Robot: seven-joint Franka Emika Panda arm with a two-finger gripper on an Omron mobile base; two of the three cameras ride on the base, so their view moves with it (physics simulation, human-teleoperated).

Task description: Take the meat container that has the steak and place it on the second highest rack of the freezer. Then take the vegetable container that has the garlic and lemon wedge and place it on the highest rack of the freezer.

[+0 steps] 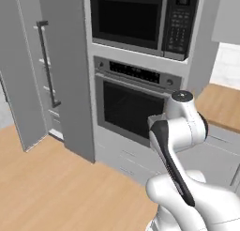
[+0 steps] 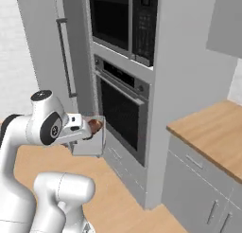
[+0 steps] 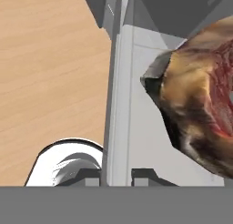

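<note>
No lettering is readable (microwave (image 1: 140,19) keypad blurred). Gripper (image 3: 116,175) is clamped on the meat container (image 2: 90,141) rim, steak (image 3: 200,98) inside, just before the oven (image 2: 120,111), right of the freezer (image 1: 44,70).

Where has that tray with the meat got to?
In the right base view, the meat container hangs in the gripper, left of the oven door, above the wooden floor.
</note>
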